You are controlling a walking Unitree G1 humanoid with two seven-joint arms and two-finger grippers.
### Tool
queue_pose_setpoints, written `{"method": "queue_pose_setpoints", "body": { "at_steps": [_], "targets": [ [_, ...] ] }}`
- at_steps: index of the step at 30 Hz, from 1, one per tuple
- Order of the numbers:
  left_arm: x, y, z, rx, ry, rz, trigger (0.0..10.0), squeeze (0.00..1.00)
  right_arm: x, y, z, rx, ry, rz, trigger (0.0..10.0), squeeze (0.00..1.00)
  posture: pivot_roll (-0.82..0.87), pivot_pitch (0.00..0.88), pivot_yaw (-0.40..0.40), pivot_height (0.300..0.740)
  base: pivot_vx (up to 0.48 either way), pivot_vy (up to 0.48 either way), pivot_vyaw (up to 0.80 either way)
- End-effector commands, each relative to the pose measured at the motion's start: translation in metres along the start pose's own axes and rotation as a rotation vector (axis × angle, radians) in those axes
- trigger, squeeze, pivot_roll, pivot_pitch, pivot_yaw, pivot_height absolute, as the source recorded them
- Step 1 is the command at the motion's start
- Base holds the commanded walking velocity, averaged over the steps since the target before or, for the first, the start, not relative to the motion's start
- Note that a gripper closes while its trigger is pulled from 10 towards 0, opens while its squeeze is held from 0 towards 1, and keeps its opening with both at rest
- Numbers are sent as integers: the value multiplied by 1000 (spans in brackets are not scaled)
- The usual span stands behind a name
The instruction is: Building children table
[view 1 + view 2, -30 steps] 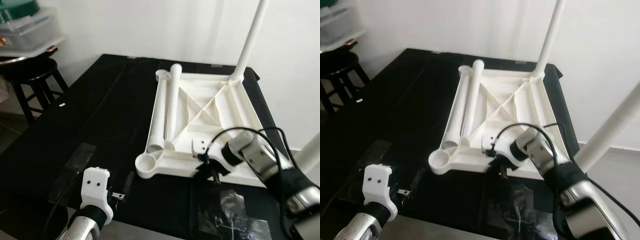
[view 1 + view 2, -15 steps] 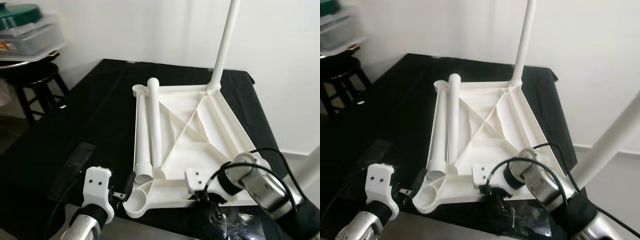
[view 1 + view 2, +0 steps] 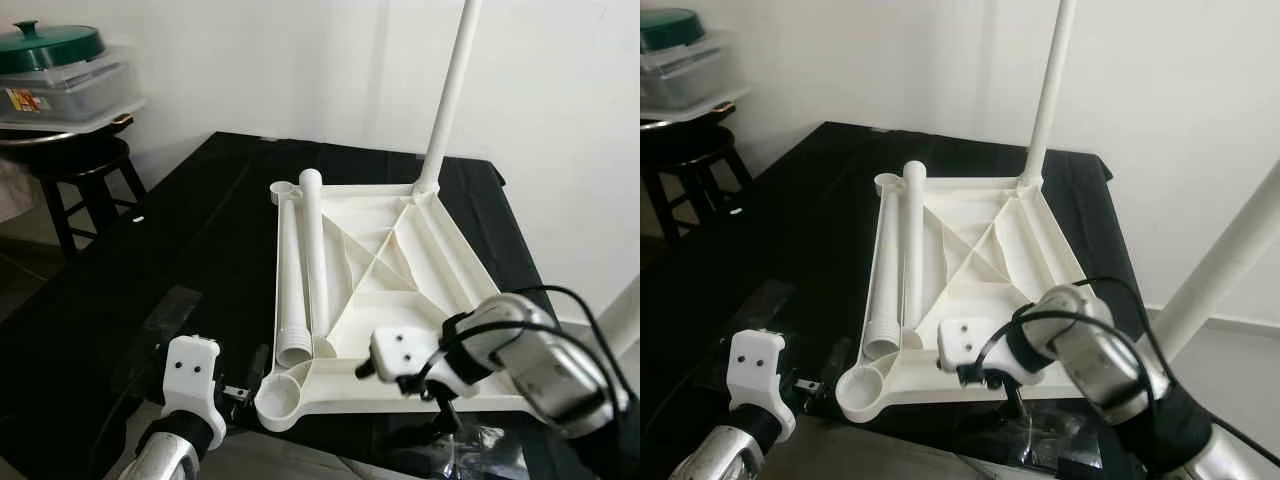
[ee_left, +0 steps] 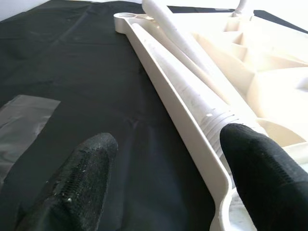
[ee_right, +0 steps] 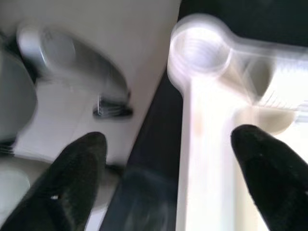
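Inverted white tabletop (image 3: 400, 290) now nearer; right gripper (image 5: 175, 178), fingers spread, lifted at its 6 o'clock edge; left gripper (image 4: 168, 178) released.

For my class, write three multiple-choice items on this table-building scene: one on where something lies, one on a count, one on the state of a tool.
1. Where do the loose white legs lie?
A. On the stool
B. Inside the upturned tabletop, along its left edge
C. On the floor

2. How many loose legs lie in the tabletop?
A. Two
B. Four
C. None

3. What is the state of the left tool?
A. Shut on a leg
B. Shut on the black cloth
C. Open, holding nothing

Answers:
1. B: both head views show them lying side by side against the left rim.
2. A: two tubes lie there, while another leg stands upright in the far corner socket.
3. C: the left wrist view shows its two black fingers spread apart, near the tabletop's near-left corner.
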State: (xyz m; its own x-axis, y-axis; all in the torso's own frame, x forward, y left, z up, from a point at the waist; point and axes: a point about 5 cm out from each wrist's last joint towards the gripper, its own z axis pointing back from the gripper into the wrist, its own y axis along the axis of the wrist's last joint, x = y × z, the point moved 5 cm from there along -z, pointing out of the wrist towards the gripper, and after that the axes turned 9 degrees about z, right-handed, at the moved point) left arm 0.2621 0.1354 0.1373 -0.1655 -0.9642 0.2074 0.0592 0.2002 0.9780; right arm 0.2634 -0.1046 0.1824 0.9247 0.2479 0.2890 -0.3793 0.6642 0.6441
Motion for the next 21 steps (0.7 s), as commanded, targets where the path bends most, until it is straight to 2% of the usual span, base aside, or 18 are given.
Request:
{"method": "queue_pose_setpoints", "body": {
  "at_steps": [1,4,5,6,7,8,9,10,11,12,13,14,15,16,18,19,21],
  "targets": [
    [0,-4,-2,-9,-5,22,10000,0,3,15,12,68,-22,33,10000,1000,-18,64,-35,740,0,0,0],
    [0,-4,-2,-9,-5,22,10000,0,3,15,12,68,-22,33,10000,1000,-18,64,-35,740,0,0,0],
    [-1,-4,-3,-7,-7,23,10000,0,6,21,16,104,-48,42,10000,1000,-19,60,-35,740,0,0,0],
    [-1,-2,-4,0,-12,19,10000,0,26,28,13,158,-189,48,10000,0,-20,53,-35,740,0,0,0],
    [-1,-2,-4,0,-12,19,10000,0,26,28,13,158,-189,48,10000,0,-20,53,-35,740,0,0,0],
    [-2,-1,-6,5,-13,13,10000,0,50,31,7,210,-356,21,10000,0,-19,48,-35,740,0,0,0],
    [-2,-1,-6,5,-13,13,10000,0,50,31,7,210,-356,21,10000,0,-19,48,-35,740,0,0,0],
    [-3,-2,-8,1,-13,10,10000,0,78,35,4,298,-602,-26,10000,0,-13,46,-39,740,0,251,0],
    [-3,-2,-8,1,-13,10,10000,0,78,35,4,298,-602,-26,10000,0,-13,46,-39,740,0,251,0],
    [-3,-2,-9,-2,-12,8,10000,0,93,36,3,353,-759,-77,10000,0,-13,46,-39,740,0,480,0],
    [-3,-2,-9,-2,-12,8,10000,0,93,36,3,353,-759,-77,10000,0,-13,46,-39,740,0,480,0],
    [-4,-3,-10,-9,-11,0,10000,0,102,32,3,384,-889,-134,10000,0,-12,45,-39,740,0,480,0],
    [-5,-3,-11,-11,-7,-9,10000,0,103,25,-3,415,-913,-223,10000,0,-10,43,-36,740,0,480,0],
    [-5,-3,-11,-11,-7,-9,10000,0,103,25,-3,415,-913,-223,10000,0,-10,43,-36,740,0,480,0],
    [-7,-1,-14,-9,-5,-25,10000,0,93,18,-13,519,-896,-367,10000,0,-15,37,-32,740,0,480,0],
    [-7,-1,-14,-9,-5,-25,10000,0,93,18,-13,519,-896,-367,10000,0,-15,37,-32,740,0,480,0],
    [-8,0,-16,-4,-6,-35,10000,0,86,18,-18,593,-861,-450,10000,0,-18,34,-30,740,0,480,0]
  ]
}}
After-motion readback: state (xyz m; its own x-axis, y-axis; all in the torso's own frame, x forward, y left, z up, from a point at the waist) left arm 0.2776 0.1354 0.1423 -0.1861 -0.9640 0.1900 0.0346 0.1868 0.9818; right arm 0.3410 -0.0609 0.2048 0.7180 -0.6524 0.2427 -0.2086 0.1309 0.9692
